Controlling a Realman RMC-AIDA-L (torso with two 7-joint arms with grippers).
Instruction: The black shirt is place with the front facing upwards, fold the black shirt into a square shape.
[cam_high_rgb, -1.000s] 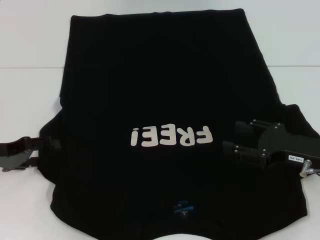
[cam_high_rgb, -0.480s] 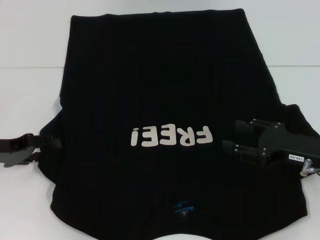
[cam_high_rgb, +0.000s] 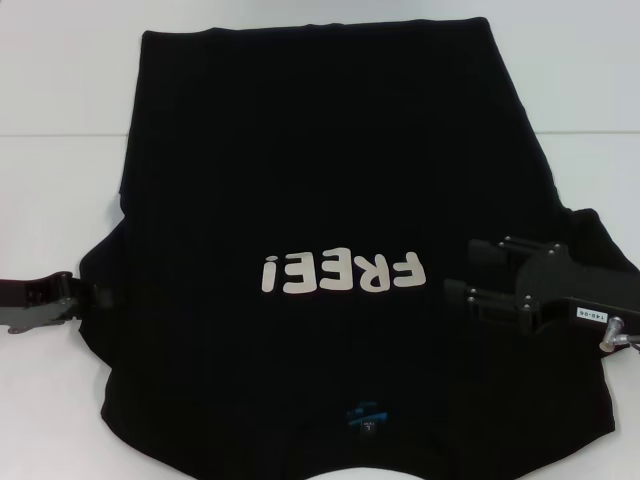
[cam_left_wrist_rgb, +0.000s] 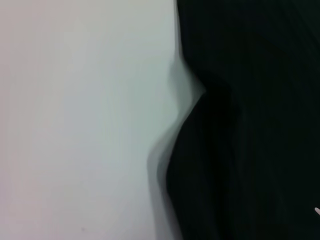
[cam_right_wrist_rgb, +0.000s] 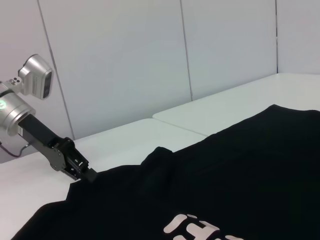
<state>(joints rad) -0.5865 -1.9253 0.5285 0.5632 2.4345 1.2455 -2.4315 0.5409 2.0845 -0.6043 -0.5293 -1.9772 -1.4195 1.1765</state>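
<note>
Left gripper (cam_high_rgb: 88, 294) edging inward, now touching black shirt (cam_high_rgb: 330, 180) at sleeve edge; grip state unclear. Shirt flat on table (cam_high_rgb: 60, 80), unfolded. Right gripper (cam_high_rgb: 468, 275) over shirt beside "FREE!" lettering (cam_high_rgb: 341, 272), fingers apart, empty.

Left wrist view: only shirt hem (cam_left_wrist_rgb: 240, 150) against table.

Right wrist view: left gripper (cam_right_wrist_rgb: 86, 172) at sleeve; first fold likely imminent.

Left end effector (cam_high_rgb: 95, 293) low, outstretched sideways; right end effector (cam_high_rgb: 468, 278) raised, fingers parted.

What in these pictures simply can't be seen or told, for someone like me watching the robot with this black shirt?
- Left tool: its tips reach the black shirt at the sleeve's edge in the head view, black on black, so grip unclear; the left wrist view shows only cloth and table.
- Shirt's collar: cut off by the head view's bottom edge.
- Neck label: print too small.
</note>
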